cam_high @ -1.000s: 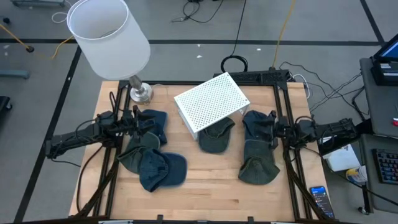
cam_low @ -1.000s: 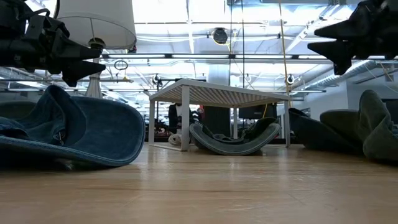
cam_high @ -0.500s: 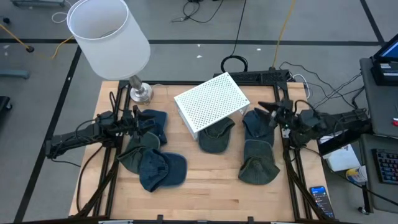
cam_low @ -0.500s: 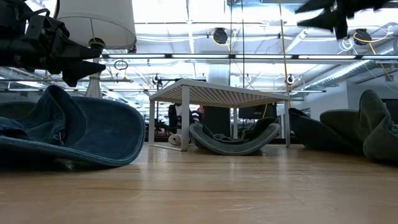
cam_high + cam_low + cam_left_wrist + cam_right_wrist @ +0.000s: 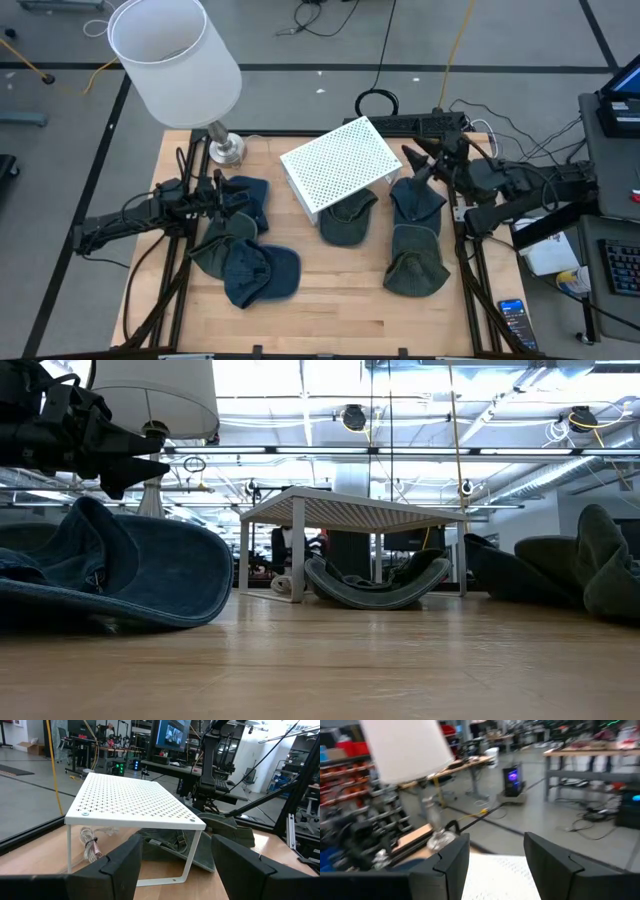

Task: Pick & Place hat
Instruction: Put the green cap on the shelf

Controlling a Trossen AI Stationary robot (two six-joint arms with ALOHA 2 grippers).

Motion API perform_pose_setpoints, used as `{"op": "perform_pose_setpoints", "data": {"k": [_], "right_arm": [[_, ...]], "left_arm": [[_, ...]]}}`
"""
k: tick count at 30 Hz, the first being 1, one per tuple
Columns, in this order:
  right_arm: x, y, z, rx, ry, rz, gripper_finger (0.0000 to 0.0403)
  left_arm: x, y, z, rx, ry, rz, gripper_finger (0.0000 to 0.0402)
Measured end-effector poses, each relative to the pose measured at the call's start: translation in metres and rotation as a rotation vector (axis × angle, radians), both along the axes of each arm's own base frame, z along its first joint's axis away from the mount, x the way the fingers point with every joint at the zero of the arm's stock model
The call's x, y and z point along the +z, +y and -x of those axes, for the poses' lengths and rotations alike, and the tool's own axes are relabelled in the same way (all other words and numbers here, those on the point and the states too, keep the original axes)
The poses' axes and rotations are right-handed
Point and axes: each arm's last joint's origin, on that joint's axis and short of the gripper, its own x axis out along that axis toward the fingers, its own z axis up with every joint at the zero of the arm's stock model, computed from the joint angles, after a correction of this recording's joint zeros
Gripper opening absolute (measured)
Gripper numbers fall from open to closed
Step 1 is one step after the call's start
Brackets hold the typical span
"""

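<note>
Several hats lie on the wooden table. Two blue hats (image 5: 258, 272) and a green one (image 5: 212, 250) rest at the left. A blue hat and a green one (image 5: 415, 262) lie at the right. One green hat (image 5: 347, 218) sits half under the white perforated rack (image 5: 340, 165), brim up in the low view (image 5: 375, 585). My left gripper (image 5: 228, 192) hovers open above the blue hats, facing the rack (image 5: 130, 802). My right gripper (image 5: 412, 166) is open and raised, above the far right blue hat (image 5: 415, 198) beside the rack's right edge. It is out of the low view.
A white lamp (image 5: 175, 60) stands on its metal base (image 5: 227, 148) at the table's far left corner, also seen in the right wrist view (image 5: 405, 745). A black frame (image 5: 462, 250) borders the table. Bare wood (image 5: 340, 300) lies near the front edge.
My right gripper has risen off the right hats, moved toward the table's far edge and the rack, and left the low view at its top. It stays open. The hats and my left arm have kept still.
</note>
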Motion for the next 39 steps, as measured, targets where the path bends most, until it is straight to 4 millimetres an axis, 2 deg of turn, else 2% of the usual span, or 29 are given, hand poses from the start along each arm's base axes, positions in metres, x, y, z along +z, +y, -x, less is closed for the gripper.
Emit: {"op": "perform_pose_setpoints", "data": {"k": [7,14,17,21,31,35,39], "right_arm": [[0.01,0.004,-0.027,-0.086,0.022,0.023,0.018],[-0.001,0.011,-0.046,-0.052,-0.02,-0.086,0.018],[-0.008,0.014,-0.051,0.047,-0.054,-0.234,0.018],[-0.022,0.021,-0.053,0.193,-0.028,-0.517,0.018],[-0.053,0.037,-0.059,0.495,0.332,-0.921,0.018],[-0.063,0.042,-0.058,0.496,0.452,-1.118,0.018],[-0.072,0.043,-0.053,0.394,0.517,-1.352,0.018]], "left_arm": [[0.0,0.0,0.0,0.0,0.0,0.0,0.0241],[0.0,0.0,0.0,0.0,0.0,0.0,0.0241],[0.0,0.0,0.0,0.0,0.0,0.0,0.0241],[0.0,0.0,0.0,0.0,0.0,0.0,0.0241],[0.0,0.0,0.0,0.0,0.0,0.0,0.0241],[0.0,0.0,0.0,0.0,0.0,0.0,0.0241],[0.0,0.0,0.0,0.0,0.0,0.0,0.0241]]}}
